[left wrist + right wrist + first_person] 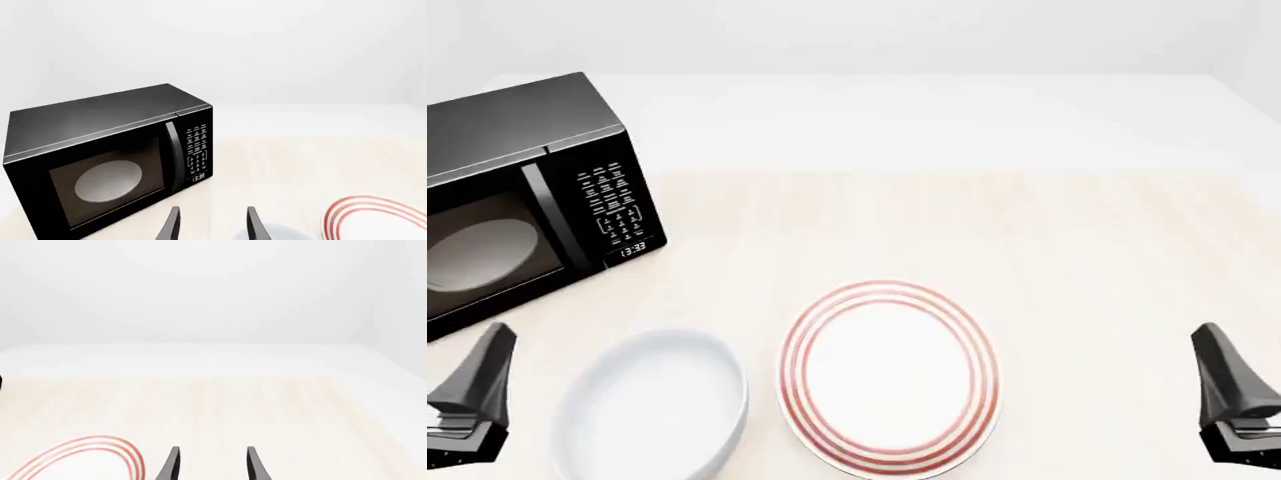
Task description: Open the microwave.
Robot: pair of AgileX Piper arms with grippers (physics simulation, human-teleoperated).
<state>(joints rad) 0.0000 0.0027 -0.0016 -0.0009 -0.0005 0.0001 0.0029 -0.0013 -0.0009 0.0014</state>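
The microwave (521, 200) sits at the table's (961, 230) far left with its door apparently shut, handle facing the arms for a pull, well ahead of the left gripper (210, 225), which hangs spread wide and empty, as does the right gripper (210, 465).

Pale wooden table (1068, 230); white walls (854, 35)

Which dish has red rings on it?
The plate, the flat round one in the middle of the table. Red rings circle its rim. The bowl to its left is plain white and deeper.
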